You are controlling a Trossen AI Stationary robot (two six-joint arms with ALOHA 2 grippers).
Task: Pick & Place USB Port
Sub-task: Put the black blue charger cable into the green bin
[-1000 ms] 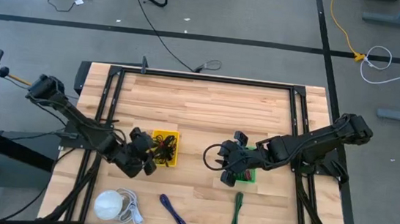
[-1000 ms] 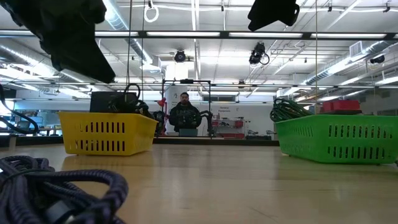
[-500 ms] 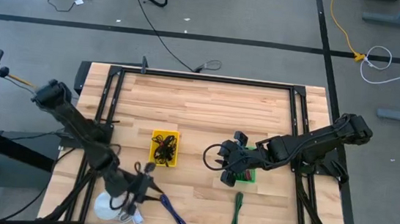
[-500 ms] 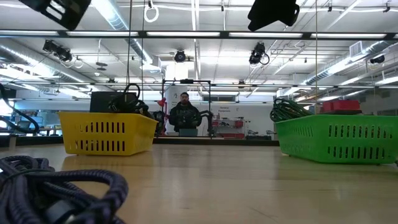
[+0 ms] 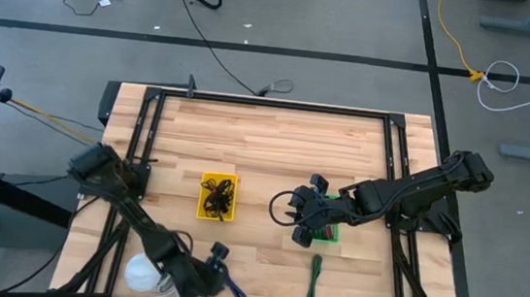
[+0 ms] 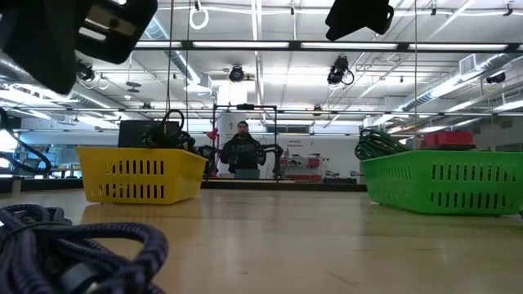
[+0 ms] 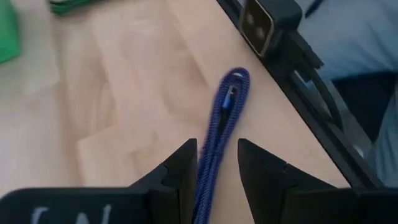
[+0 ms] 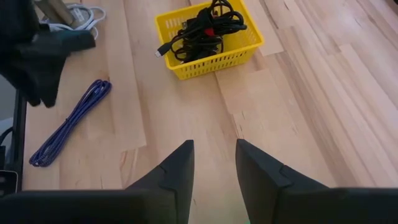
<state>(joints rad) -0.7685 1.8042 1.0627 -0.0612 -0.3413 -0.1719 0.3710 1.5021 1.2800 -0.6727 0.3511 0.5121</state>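
Note:
A purple braided USB cable (image 5: pixel 234 289), folded into a long bundle, lies near the table's near edge. My left gripper (image 5: pixel 215 266) hovers open over its far end; in the left wrist view the cable (image 7: pixel 225 113) runs on from between the gripper's (image 7: pixel 216 163) two fingers, which stand on either side without touching it. A yellow basket (image 5: pixel 217 195) holds black cables (image 8: pixel 208 28). My right gripper (image 5: pixel 305 219) waits open (image 8: pixel 214 163) at the green basket (image 5: pixel 325 232). The right wrist view also shows the purple cable (image 8: pixel 68 124).
A green cable (image 5: pixel 314 282) lies near the near edge, right of the purple one. A white round object with a white cord (image 5: pixel 146 274) sits left of my left gripper. A black frame (image 7: pixel 292 56) borders the table. In the low view, a person (image 6: pixel 243 151) stands far behind.
My left gripper has swung from beside the yellow basket toward the table's near edge and now hangs over the purple cable. The cable and baskets have stayed put.

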